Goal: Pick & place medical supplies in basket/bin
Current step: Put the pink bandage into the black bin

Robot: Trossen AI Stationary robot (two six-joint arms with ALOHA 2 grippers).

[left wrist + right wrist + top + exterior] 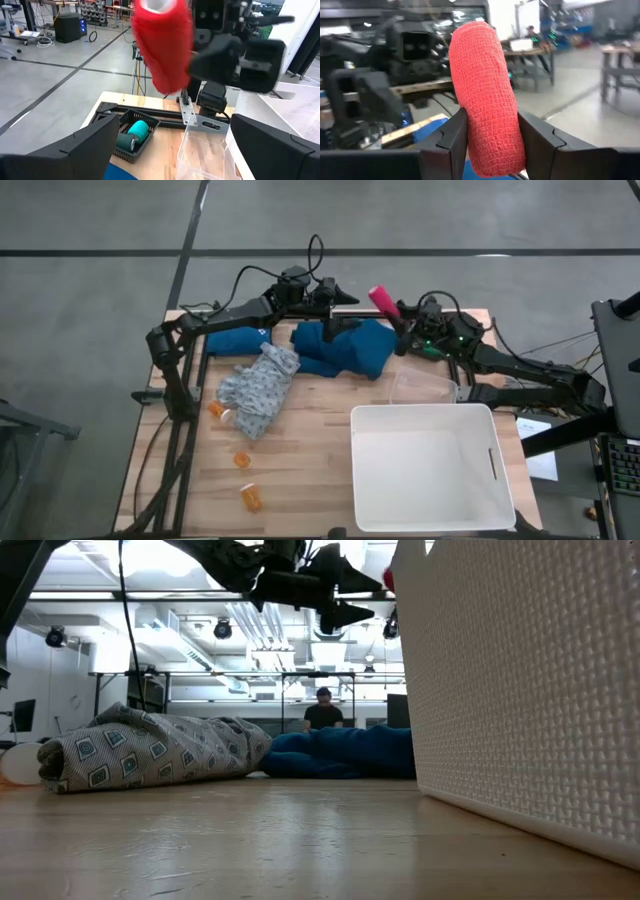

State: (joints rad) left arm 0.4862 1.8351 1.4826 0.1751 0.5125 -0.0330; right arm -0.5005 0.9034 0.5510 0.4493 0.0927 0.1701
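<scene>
Both arms are matte black, jointed, with looping black cables near the table's (300, 450) far edge; the right arm (520, 370) shows small green lights, possibly indicators.

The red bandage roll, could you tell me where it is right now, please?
The red bandage roll is clamped in the right gripper, held up above the table's far edge, just beyond the dark teal cloth and facing the open left gripper.

3 pill bottles (216, 409), 2 garments (258, 388), 1 tub (430, 468)

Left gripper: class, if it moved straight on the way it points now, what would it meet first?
Most likely the red roll, held in the right gripper directly ahead of the open left gripper; exact depth unclear.
</scene>
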